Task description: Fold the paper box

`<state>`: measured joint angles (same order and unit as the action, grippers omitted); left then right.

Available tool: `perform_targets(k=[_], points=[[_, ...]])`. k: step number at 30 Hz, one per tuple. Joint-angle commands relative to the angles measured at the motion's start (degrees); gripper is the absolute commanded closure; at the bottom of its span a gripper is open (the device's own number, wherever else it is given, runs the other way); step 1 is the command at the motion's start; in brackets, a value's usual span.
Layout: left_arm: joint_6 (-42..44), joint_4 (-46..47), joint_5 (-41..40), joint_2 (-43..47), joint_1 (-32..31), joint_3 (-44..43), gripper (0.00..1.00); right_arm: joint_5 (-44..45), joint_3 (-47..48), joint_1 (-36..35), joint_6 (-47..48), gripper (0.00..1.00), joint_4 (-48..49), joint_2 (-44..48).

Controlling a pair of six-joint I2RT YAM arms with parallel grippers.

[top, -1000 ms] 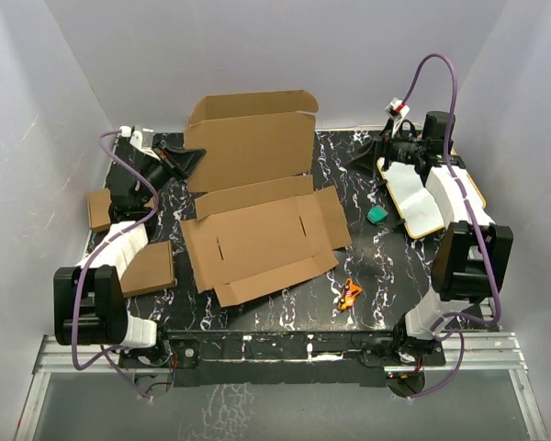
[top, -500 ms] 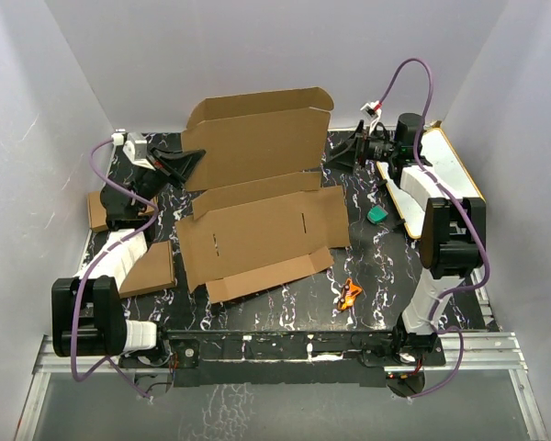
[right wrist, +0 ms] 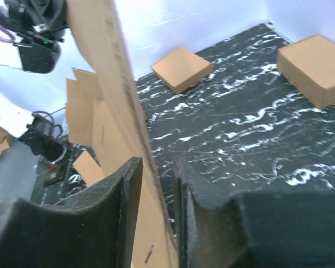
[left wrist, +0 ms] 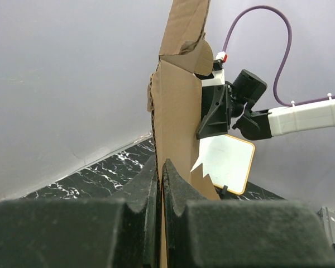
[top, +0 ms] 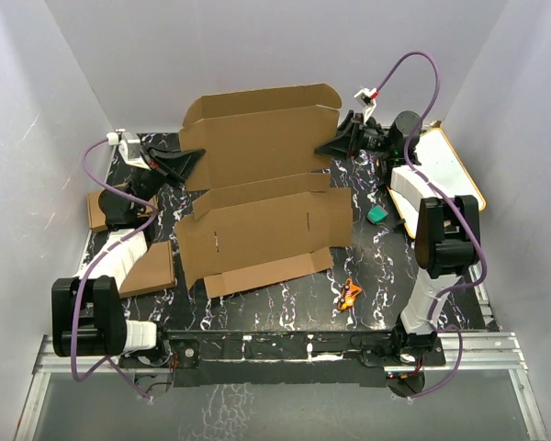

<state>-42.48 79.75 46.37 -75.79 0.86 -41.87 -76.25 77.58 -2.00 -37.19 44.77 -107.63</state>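
one paper box [top: 257, 230], a brown cardboard sheet with flaps and slits, is laid across the middle of the black marbled table [top: 386, 276]. its front part is spread flat and its rear panel is raised upright.

two grippers are set at the raised panel, one at each side edge:
- left gripper [top: 189, 162]: clamped tight on the panel's left edge, with the cardboard pinched between its closed fingers in the left wrist view.
- right gripper [top: 329, 147]: placed astride the panel's right edge, jaws apart. in the right wrist view the cardboard is seen against one finger, and a dark gap is seen before the other.

edges and room:
- the panel's top edge is held close to the back wall.
- the flat part's left flaps are found just beside two small cardboard boxes [top: 149, 268].
- bare table is seen along the front edge and to the right of the sheet.
- a small green piece [top: 376, 214] and an orange piece [top: 350, 294] are lying on that bare table, apart from the sheet.
- a white board with a tan rim [top: 445, 170] is kept at the far right edge, under the right arm.
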Motion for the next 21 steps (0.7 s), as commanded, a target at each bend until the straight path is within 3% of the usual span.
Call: perform_targets(k=[1, 3, 6, 7, 10, 16, 18, 21], points=[[-1.61, 3.61, -0.40, 1.79, -0.16, -1.87, 1.00, -1.97, 0.55, -1.62, -4.53, 0.79, 10.80, 2.42], [-0.92, 1.65, 0.11, 2.03, -0.21, -2.42, 1.00, -2.74, 1.11, -1.62, -4.50, 0.91, 10.10, 3.04], [2.60, -4.42, 0.84, 3.49, -0.17, -3.19, 1.00, -3.23, 2.25, -0.85, -4.53, 0.92, 9.58, 4.39], [4.24, -7.72, 0.95, 4.18, -0.20, -3.74, 0.96, -3.43, 2.91, -0.34, -4.59, 0.92, 9.32, 4.77], [8.35, -20.11, 1.57, 6.23, -0.05, -6.16, 0.70, -5.02, 5.03, 0.80, -4.49, 0.92, 8.73, 5.70], [11.81, -35.57, 6.54, 8.36, 1.94, -11.98, 0.20, -6.93, 6.52, 1.82, -2.34, 0.92, 5.72, 8.09], [12.90, -38.93, 10.49, 8.11, 3.07, -14.74, 0.12, -6.66, 5.33, 1.85, -1.68, 0.92, 5.03, 9.80], [13.66, -44.77, 15.80, 5.59, 4.33, -20.09, 0.08, -7.07, 3.22, 1.82, -0.13, 0.92, 4.33, 11.64]])
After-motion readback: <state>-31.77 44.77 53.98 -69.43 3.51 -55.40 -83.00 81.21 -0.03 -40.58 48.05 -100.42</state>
